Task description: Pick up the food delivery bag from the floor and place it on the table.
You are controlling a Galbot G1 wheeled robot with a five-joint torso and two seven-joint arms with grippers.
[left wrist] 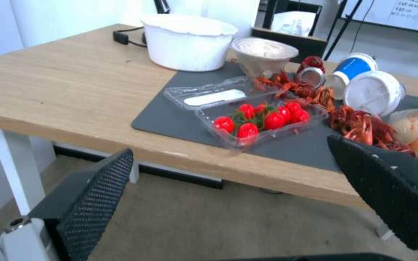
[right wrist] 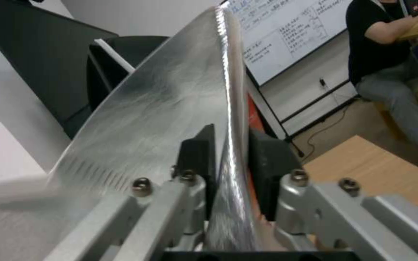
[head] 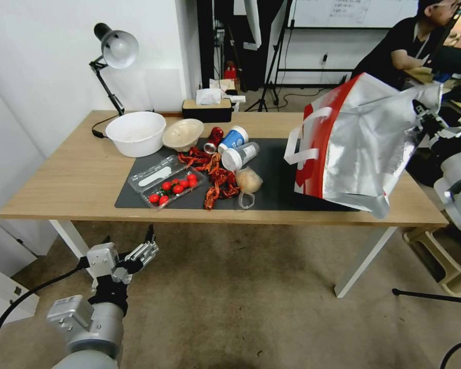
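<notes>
The food delivery bag [head: 366, 138] leans mouth-up toward the right, its foil rim pinched in the right gripper [right wrist: 230, 170].

No words, brand names or numbers can be read anywhere.

The whiteboard [right wrist: 286, 40] on the far wall, well past the right pincer [right wrist: 230, 163], has rows of dark handwriting, but the marks are too small to make out. The food delivery bag [head: 363, 148] pinched in that pincer has a red shape near its bottom corner; it may be a logo, and no letters show on it. Up on the table past the left pincer [left wrist: 228, 181], a blue cup [left wrist: 352, 67] has a blue label with no writing that can be read.
</notes>
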